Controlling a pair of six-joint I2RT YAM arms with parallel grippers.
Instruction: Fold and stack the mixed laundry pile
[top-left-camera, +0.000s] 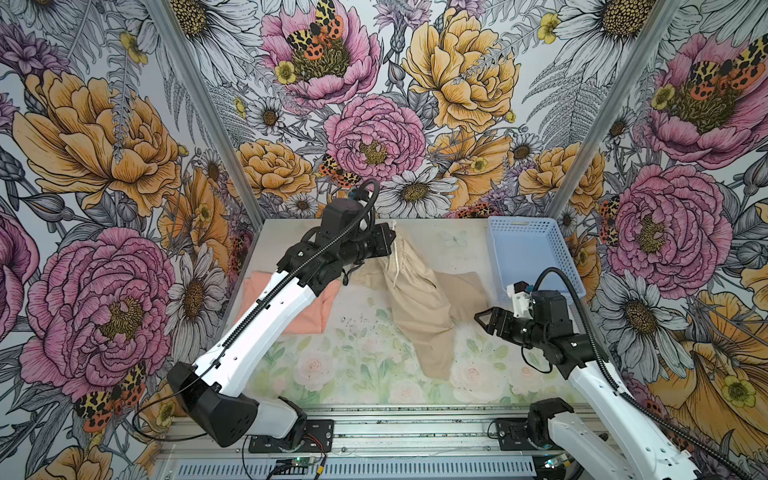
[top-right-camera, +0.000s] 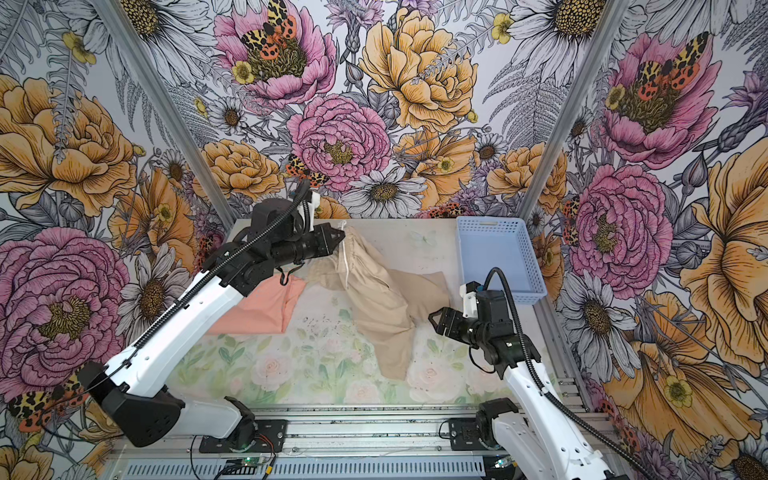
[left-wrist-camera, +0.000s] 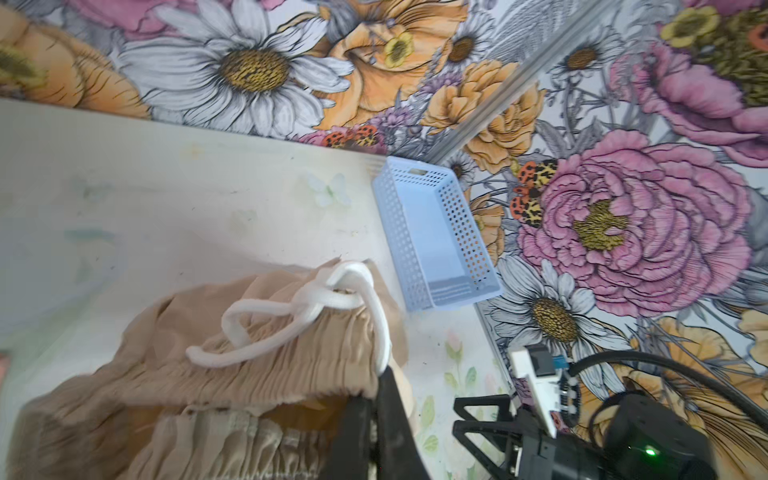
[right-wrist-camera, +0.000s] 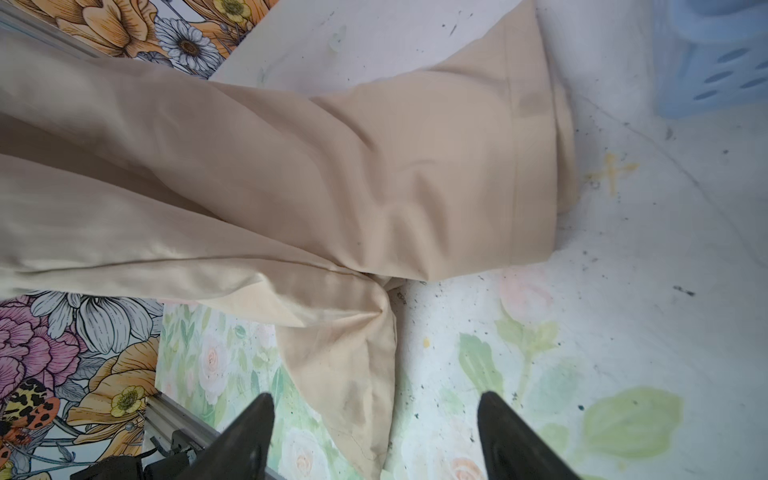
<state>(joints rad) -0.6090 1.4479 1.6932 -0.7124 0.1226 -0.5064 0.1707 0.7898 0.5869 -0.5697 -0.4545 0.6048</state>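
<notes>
The beige shorts (top-left-camera: 419, 307) (top-right-camera: 374, 299) hang stretched from the back of the table down to near its front edge. My left gripper (top-left-camera: 390, 241) (top-right-camera: 343, 237) (left-wrist-camera: 380, 390) is shut on their gathered elastic waistband (left-wrist-camera: 249, 374), holding it raised. The white drawstring (left-wrist-camera: 291, 320) loops over the band. A peach-pink T-shirt (top-left-camera: 320, 309) (top-right-camera: 266, 303) lies crumpled at the left, partly under the left arm; its print is hidden. My right gripper (top-left-camera: 482, 322) (top-right-camera: 434, 320) (right-wrist-camera: 374, 401) is open beside the shorts' legs, and a leg corner (right-wrist-camera: 353, 374) lies on the table ahead of its fingers.
A light blue perforated basket (top-left-camera: 528, 257) (top-right-camera: 494, 249) (left-wrist-camera: 436, 241) (right-wrist-camera: 715, 62) stands at the back right corner, just behind the right arm. Floral walls close in the table on three sides. A metal rail (top-left-camera: 374, 428) runs along the front edge.
</notes>
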